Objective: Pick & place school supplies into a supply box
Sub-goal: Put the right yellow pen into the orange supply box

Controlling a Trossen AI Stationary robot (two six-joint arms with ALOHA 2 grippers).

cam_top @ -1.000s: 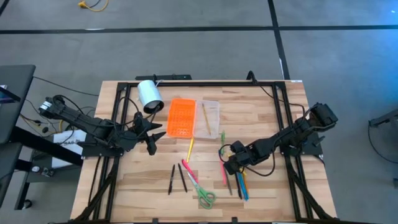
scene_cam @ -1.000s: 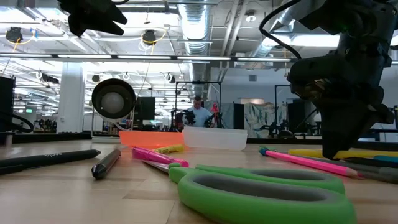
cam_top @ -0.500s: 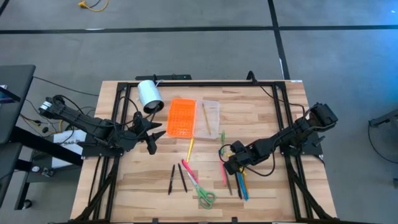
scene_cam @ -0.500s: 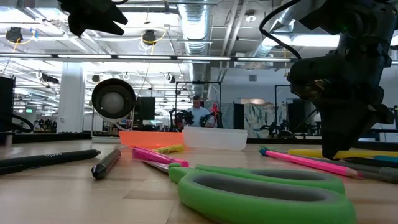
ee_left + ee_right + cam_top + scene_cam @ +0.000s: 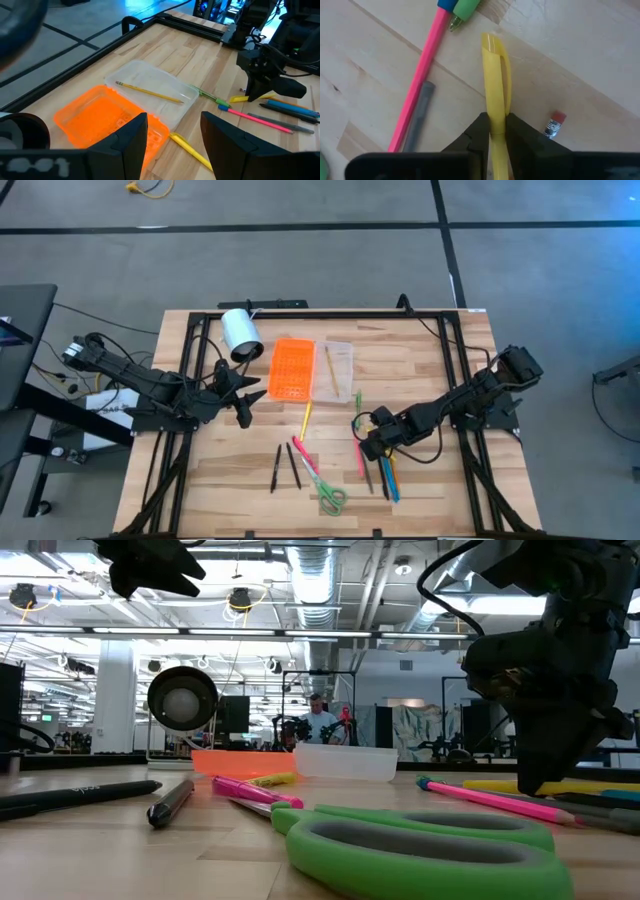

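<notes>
Right wrist view shows my right claw (image 5: 494,131) with its fingers pinched on a yellow pen (image 5: 495,95), low over the worktop (image 5: 420,360). A pink pencil (image 5: 420,80) lies just beside it, and a pencil's red eraser end (image 5: 554,123) on the other side.

From above, this is right of centre, in a cluster of pens (image 5: 385,475). My left claw (image 5: 243,393) waits on the left side with fingers spread apart and holding nothing.

The clear tray (image 5: 338,370) sits toward the far middle with one yellow pencil (image 5: 329,367) already inside. An orange tray (image 5: 292,368) lies touching its left side. A white cylinder (image 5: 240,333) lies farther left.

I judge the pen light, stiff and smooth, so it may pivot in a narrow pinch; holding nearer its middle seems safer. Green scissors (image 5: 325,488) lie at the near edge.

Open wood lies between me and the tray. One green pen (image 5: 357,401) lies along that path, and the tray's rim is low.
</notes>
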